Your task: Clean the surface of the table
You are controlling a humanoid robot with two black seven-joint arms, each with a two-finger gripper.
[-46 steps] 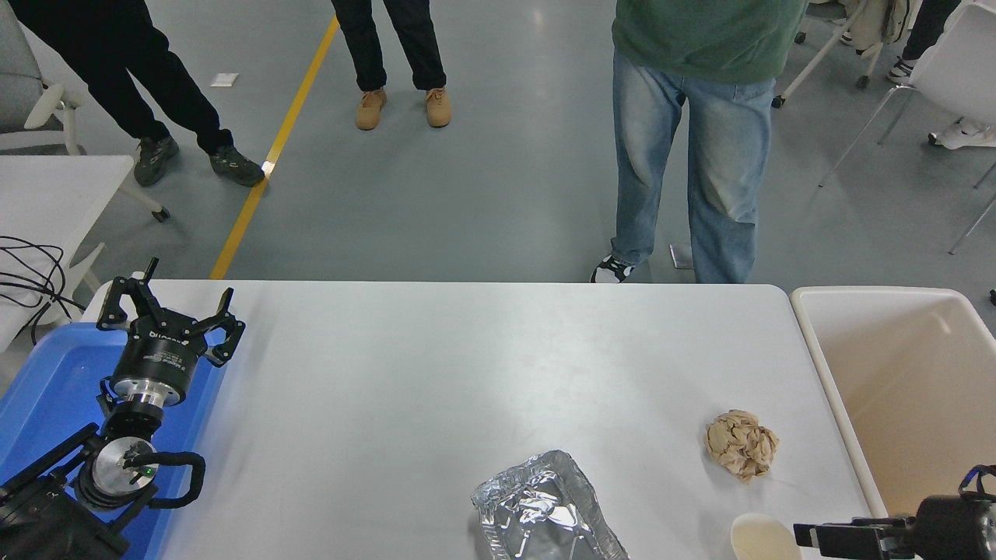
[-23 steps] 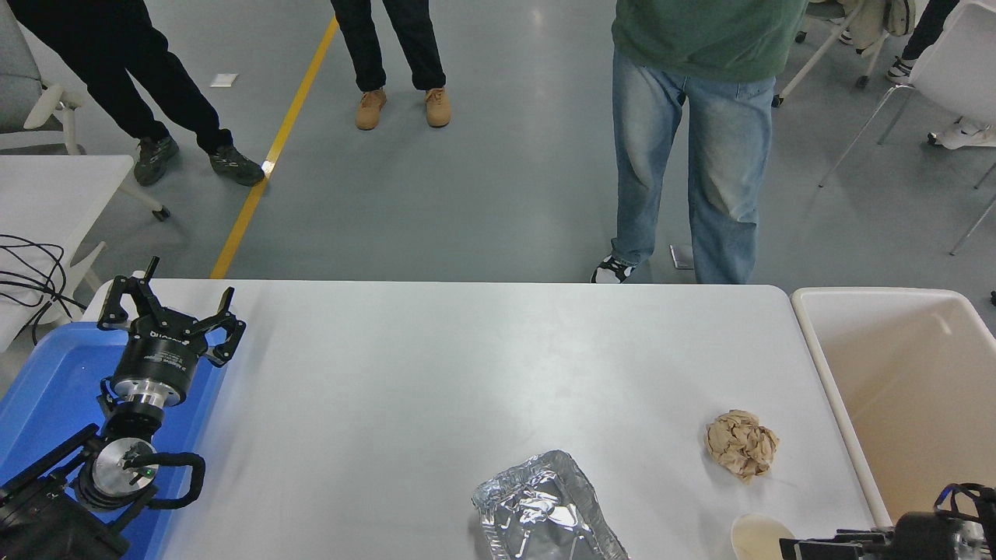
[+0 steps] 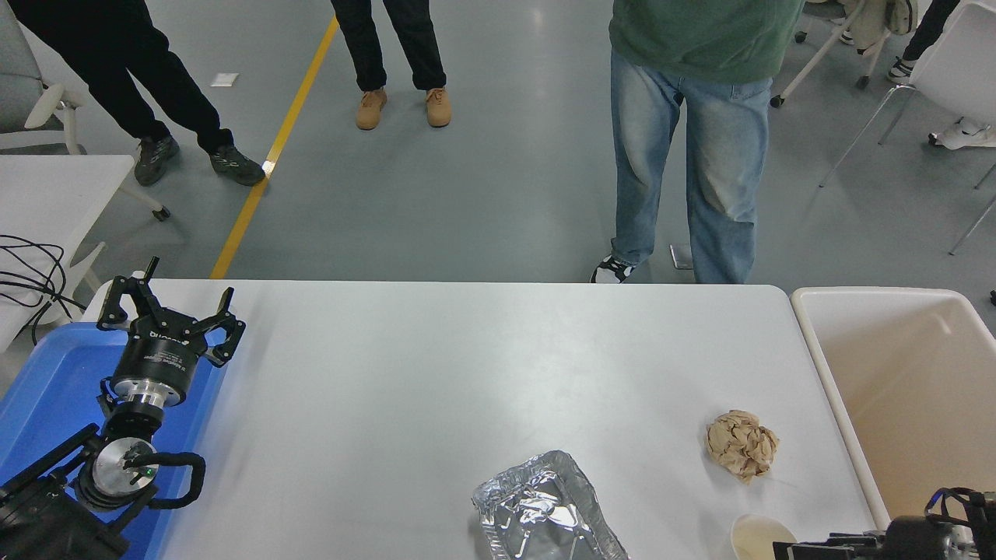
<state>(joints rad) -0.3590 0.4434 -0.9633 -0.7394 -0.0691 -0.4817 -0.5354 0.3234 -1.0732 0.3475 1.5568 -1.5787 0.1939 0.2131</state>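
The white table surface [image 3: 436, 373] carries three pieces of litter near its front right. A crumpled brown paper ball [image 3: 741, 445] lies toward the right edge. A crushed foil tray [image 3: 545, 509] sits at the front middle. A small pale paper cup [image 3: 761, 538] stands at the very bottom, partly cut off. My right gripper [image 3: 805, 551] pokes in low at the bottom right corner, just right of the cup, mostly out of frame. My left gripper [image 3: 171, 305] stays parked open over the blue tray at the lower left, holding nothing.
A blue plastic tray [image 3: 39, 389] lies under the left arm. A large beige bin [image 3: 910, 381] stands off the table's right end. Three people stand beyond the far edge, the nearest in jeans [image 3: 685, 171]. A smaller white table [image 3: 54, 187] with cables is at the left.
My right arm has sunk lower and slid a little left along the bottom edge, toward the cup. The litter and the left arm have not moved.
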